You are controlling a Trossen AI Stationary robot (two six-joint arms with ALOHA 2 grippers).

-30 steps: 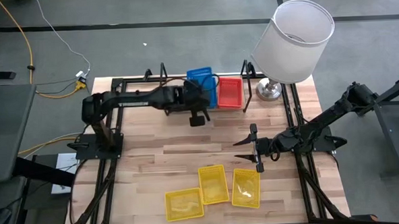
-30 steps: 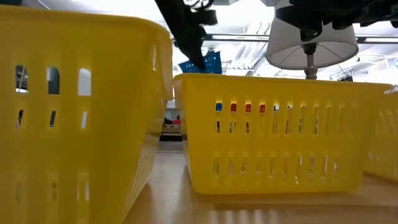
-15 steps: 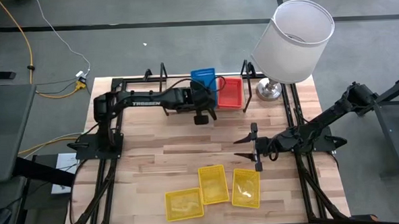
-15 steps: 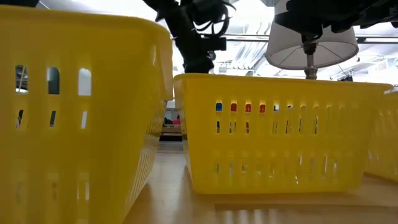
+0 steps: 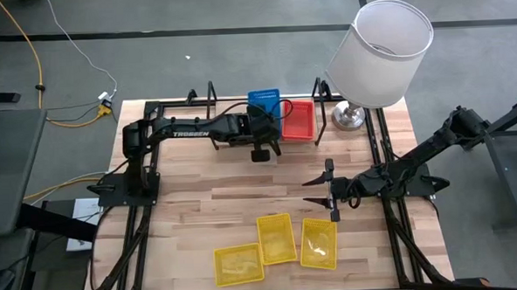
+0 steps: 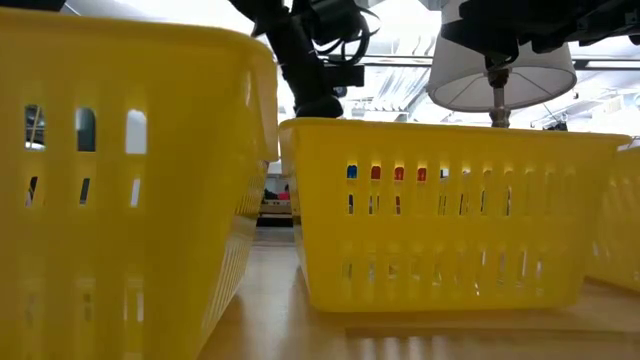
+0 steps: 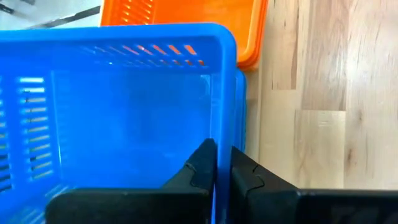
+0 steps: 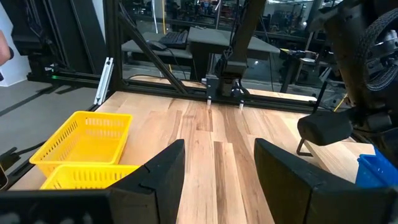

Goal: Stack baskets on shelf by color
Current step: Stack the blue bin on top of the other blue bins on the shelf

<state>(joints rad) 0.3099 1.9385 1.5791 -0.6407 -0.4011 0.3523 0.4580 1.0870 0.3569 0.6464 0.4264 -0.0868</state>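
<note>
The blue basket [image 5: 263, 104] now sits over the blue stack on the shelf [image 5: 202, 105] at the back of the bench [image 5: 200, 209]. A second ago it hung a little short of that spot and slightly tilted; in the last half second it has barely moved, so the placing looks all but done and only the release remains. The left gripper [image 7: 221, 171] is pinched shut on the basket's near wall, the thin blue rim squeezed between its fingers [image 7: 202, 168]. In the left wrist view another blue rim shows just beneath the held one, so it appears to be nesting into a basket already there; nothing else lies inside it.

Just beside it on the shelf stands the red stack [image 5: 298, 120], touching or nearly touching the blue; its inside looks empty too. How many baskets each stack holds cannot be told.

Farther right, the right gripper [image 5: 329, 191] hangs over the middle of the bench with its fingers spread wide and holding nothing. Near the front edge three yellow baskets [image 5: 277, 239] lie close together, unstacked and empty, apparently the last colour to shelve.
</note>
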